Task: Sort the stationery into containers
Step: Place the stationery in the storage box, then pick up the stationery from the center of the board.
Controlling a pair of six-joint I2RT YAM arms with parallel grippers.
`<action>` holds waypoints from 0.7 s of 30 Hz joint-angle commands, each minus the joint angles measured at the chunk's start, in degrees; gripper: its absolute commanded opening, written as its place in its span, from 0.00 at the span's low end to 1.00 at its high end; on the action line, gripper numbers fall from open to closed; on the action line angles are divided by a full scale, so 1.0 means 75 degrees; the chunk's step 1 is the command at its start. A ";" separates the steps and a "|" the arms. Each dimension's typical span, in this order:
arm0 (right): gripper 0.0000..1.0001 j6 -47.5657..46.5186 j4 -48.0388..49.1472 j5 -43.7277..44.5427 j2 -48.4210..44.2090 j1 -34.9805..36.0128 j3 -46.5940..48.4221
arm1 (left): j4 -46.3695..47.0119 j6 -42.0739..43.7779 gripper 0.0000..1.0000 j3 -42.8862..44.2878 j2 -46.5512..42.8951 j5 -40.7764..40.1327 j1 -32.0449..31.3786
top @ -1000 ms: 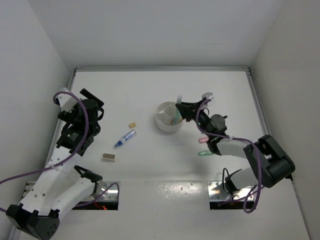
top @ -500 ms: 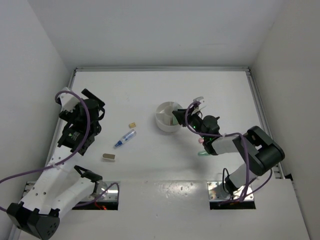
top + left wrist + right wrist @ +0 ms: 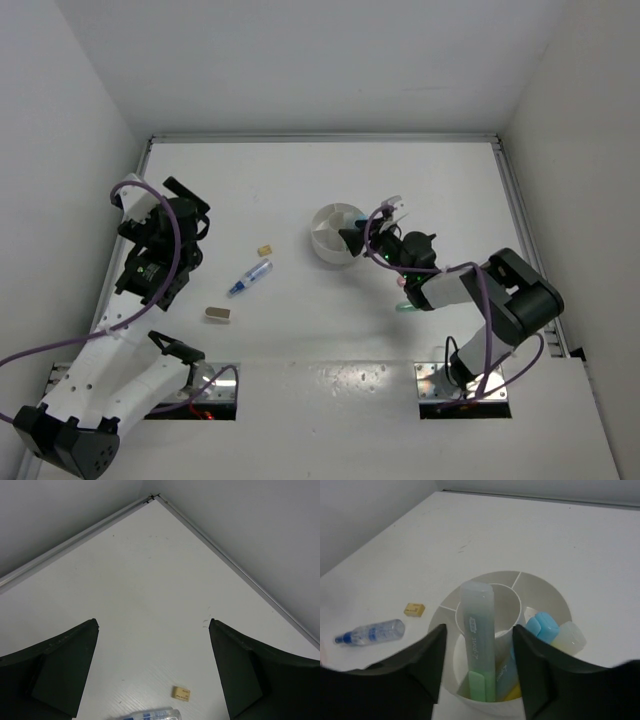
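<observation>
The round white divided bowl [image 3: 322,243] stands mid-table. My right gripper [image 3: 356,238] hangs at its right rim, open. In the right wrist view a green marker [image 3: 479,645] leans upright in the bowl [image 3: 545,587] between my fingers [image 3: 480,630], with a gap on each side. A light blue marker [image 3: 545,625] and a pale yellow one [image 3: 570,637] lie beside it. My left gripper [image 3: 192,212] is open and empty at the far left. A blue-clear pen [image 3: 250,277], a yellowish eraser [image 3: 264,249] and a tan eraser [image 3: 217,314] lie on the table.
A pink marker [image 3: 405,281] and a green marker [image 3: 405,308] lie under my right forearm. In the left wrist view my open gripper [image 3: 153,625] looks past the yellowish eraser [image 3: 181,693] and the pen [image 3: 150,715] to the table's far corner. White walls enclose the table.
My right gripper has moved down and left over the bowl, and the marker it carried now stands in the bowl. The left arm has not moved.
</observation>
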 commanded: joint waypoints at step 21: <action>0.13 -0.2499 -0.9226 -0.0686 -0.1184 -0.0244 0.5359 | 0.0315 -0.1139 0.00 -0.0960 0.1421 0.4164 -0.0003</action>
